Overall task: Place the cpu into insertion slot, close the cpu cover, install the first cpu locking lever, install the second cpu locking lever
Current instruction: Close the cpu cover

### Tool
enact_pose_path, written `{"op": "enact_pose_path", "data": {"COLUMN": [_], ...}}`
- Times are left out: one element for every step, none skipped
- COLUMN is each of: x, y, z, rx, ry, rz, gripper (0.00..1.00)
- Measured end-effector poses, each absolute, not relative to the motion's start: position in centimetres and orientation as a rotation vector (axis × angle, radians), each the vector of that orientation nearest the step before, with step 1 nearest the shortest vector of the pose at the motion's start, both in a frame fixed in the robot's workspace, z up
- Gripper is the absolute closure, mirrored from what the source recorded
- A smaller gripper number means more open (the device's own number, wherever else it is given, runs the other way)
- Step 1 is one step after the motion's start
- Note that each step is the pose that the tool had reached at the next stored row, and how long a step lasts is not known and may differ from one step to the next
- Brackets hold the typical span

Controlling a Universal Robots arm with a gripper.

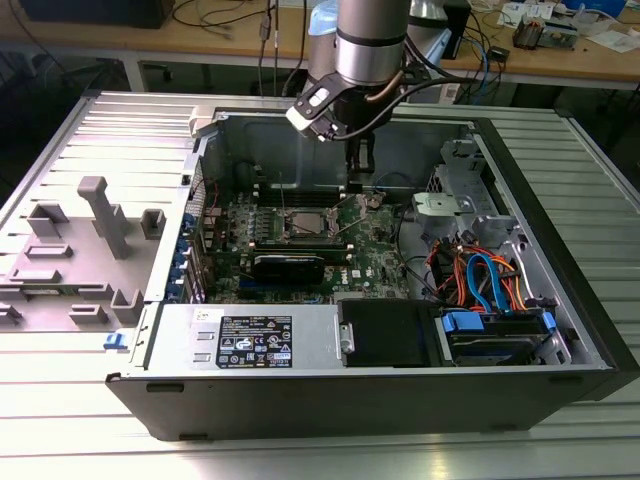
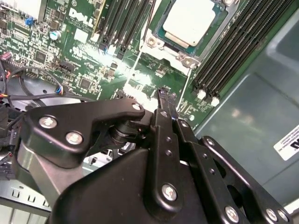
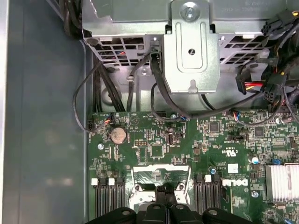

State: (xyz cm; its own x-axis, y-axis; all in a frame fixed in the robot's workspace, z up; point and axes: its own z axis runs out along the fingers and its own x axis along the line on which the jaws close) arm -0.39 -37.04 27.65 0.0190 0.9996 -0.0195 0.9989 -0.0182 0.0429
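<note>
The cpu [image 2: 189,21], a silver-topped square chip, lies in the insertion slot [image 2: 153,42] on the green board. In the exterior view the slot [image 1: 303,222] sits mid-board inside the open computer case. The cpu cover [image 3: 161,169], a silver frame with a large window, stands flipped open on the slot's side nearest my gripper. Two thin wire locking levers [image 2: 133,70] [image 2: 189,88] stick out unlatched. My gripper [image 2: 162,93] [image 3: 167,189] [image 1: 365,190] hangs just beside the open cover. Its fingers are together and I see nothing between them.
Black memory slots [image 2: 229,51] flank the socket on both sides. A metal drive bracket [image 3: 194,51] and loose black cables [image 3: 117,93] lie beyond the board. A power supply [image 1: 250,340] fills the front left of the case. A grey fixture [image 1: 100,215] stands at the exterior view's left.
</note>
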Motion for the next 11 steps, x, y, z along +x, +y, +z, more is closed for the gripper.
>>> {"op": "enact_pose_path", "data": {"x": [-0.4, -0.4, -0.4, -0.3, -0.1, 0.1, 0.3, 0.6, 0.9, 1.1, 1.4], "y": [-37.0, -37.0, -37.0, -37.0, -37.0, -37.0, -37.0, -37.0, -37.0, -37.0, -37.0], "z": [27.6, 27.6, 27.6, 27.6, 27.6, 27.6, 27.6, 27.6, 27.7, 27.6, 27.6], "rx": [2.21, 2.211, 2.21, 2.21, 2.21, 2.21, 2.211, 2.21, 2.21, 2.21, 2.211], "ry": [2.169, 2.169, 2.17, 2.17, 2.17, 2.169, 2.169, 2.169, 2.17, 2.17, 2.17], "rz": [0.025, 0.025, 0.025, 0.025, 0.025, 0.025, 0.025, 0.025, 0.025, 0.025, 0.025], "gripper": [0.89, 0.89, 0.89, 0.89, 0.89, 0.89, 0.89, 0.89, 0.89, 0.89, 0.89]}}
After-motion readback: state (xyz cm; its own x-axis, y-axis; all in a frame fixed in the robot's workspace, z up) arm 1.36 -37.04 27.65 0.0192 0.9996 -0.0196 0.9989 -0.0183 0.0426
